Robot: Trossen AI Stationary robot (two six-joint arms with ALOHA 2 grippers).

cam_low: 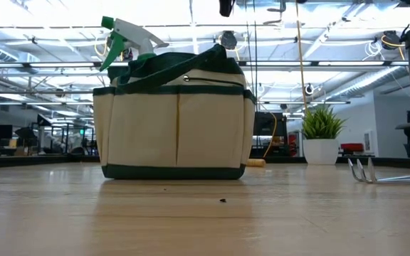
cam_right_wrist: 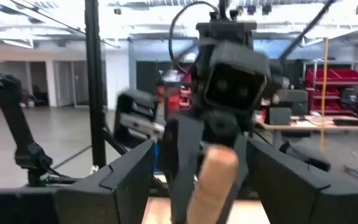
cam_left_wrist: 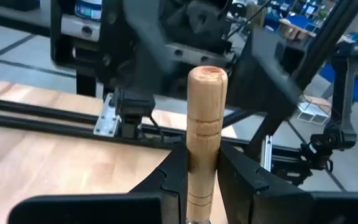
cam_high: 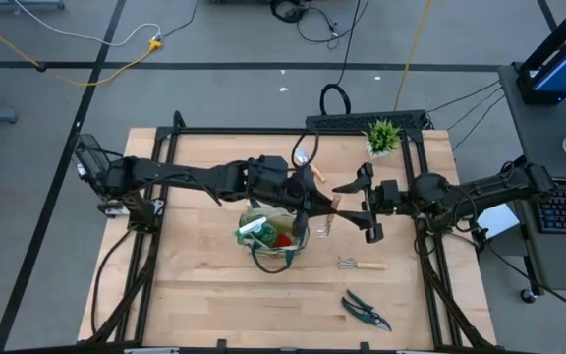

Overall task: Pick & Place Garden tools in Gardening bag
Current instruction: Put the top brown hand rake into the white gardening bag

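Wooden tool handle [cam_left_wrist: 206,134], centre of the left wrist view, is clamped by the left gripper [cam_left_wrist: 204,177] in the air to the right of the gardening bag [cam_high: 273,236] at mid-frame. Right gripper [cam_right_wrist: 197,177] stands open around the handle's end, gripping nothing. Handover step; next, close right gripper on the handle's end.

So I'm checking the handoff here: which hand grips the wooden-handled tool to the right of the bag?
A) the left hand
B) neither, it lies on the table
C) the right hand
A: in the left wrist view the left hand is shut on the wooden-handled tool, while the right hand stands open around the handle's end.
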